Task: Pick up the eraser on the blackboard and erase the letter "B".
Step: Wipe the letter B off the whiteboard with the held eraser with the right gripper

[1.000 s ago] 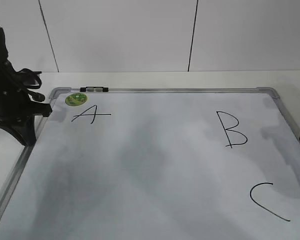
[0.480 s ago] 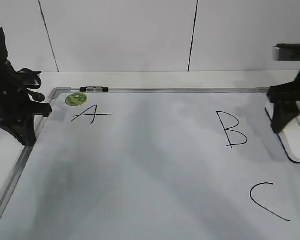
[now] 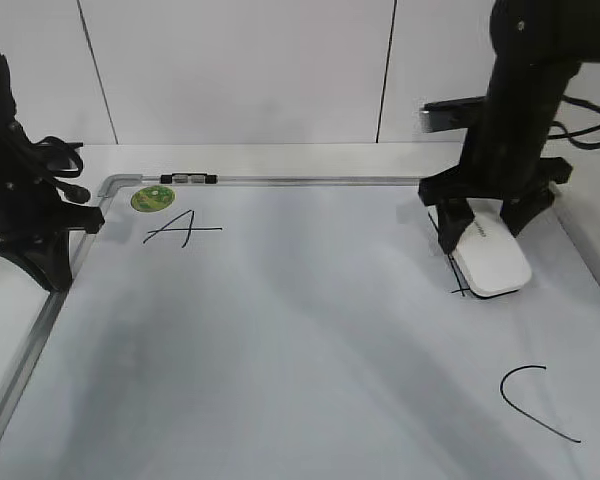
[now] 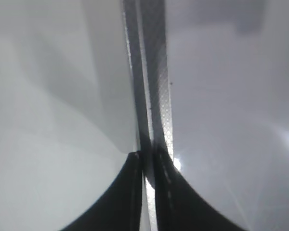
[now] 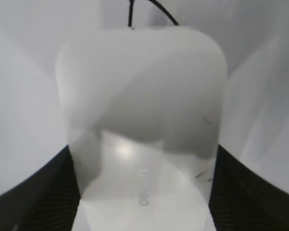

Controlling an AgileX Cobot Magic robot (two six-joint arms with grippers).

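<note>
The white eraser [image 3: 491, 259] lies flat on the blackboard [image 3: 280, 340], held between the fingers of my right gripper [image 3: 488, 222], which is shut on it. The eraser covers most of the letter "B"; only a short stroke of the letter "B" [image 3: 461, 291] shows at the eraser's near-left corner. In the right wrist view the eraser [image 5: 142, 120] fills the middle between the black fingers of the right gripper [image 5: 142, 192], with a thin black stroke beyond it. My left gripper [image 3: 50, 270] is shut and empty over the board's left frame; in the left wrist view the left gripper [image 4: 147, 159] sits above the frame.
A black "A" [image 3: 182, 229] and a round green sticker [image 3: 152, 198] are at the board's far left. A black "C" [image 3: 532, 400] is at the near right. A clip [image 3: 188, 178] sits on the far frame. The grey frame [image 4: 151, 86] runs under the left gripper.
My right arm has come in from the right with the eraser and moved it left over the "B", which now is almost wholly covered. The left arm has not moved.
</note>
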